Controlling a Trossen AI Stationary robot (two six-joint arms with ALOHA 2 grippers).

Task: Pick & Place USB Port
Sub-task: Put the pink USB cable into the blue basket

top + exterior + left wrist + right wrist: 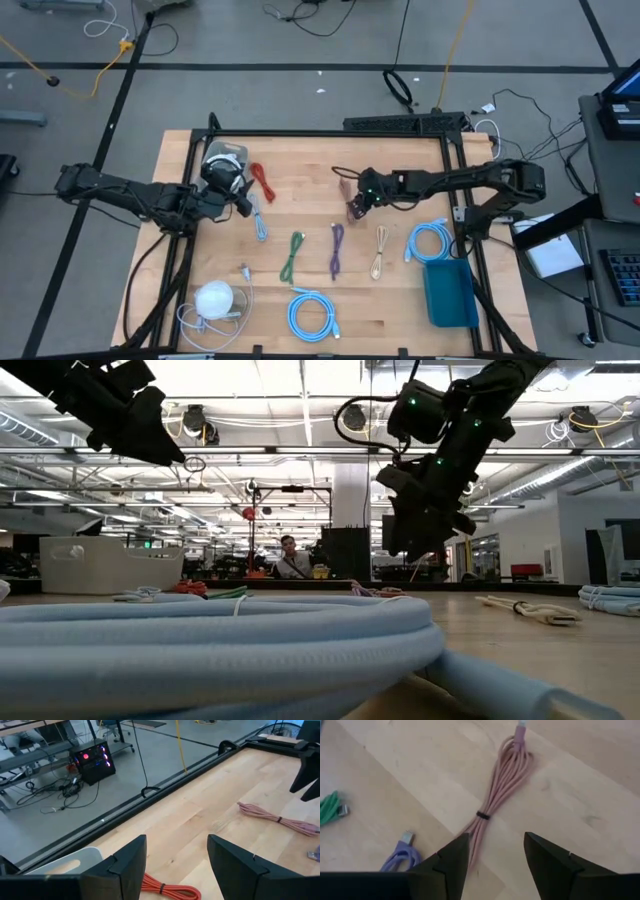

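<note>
My right tool (492, 862) hangs directly over the pink cable (495, 795), fingers apart and empty, straddling the bundle's tie so both can close around it. The cable lies flat on the tabletop (300, 200). My left tool (175, 865) waits open near the red cable (167, 890).

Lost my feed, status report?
Right end effector open above pink cable, nothing held. Left end effector open near red cable. Nothing blocking.

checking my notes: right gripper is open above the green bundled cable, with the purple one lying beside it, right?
Not quite. The right gripper is open above the pink bundled cable, not the green one, which lies off to the side. The purple cable does lie beside it. The right wrist view shows this.
</note>
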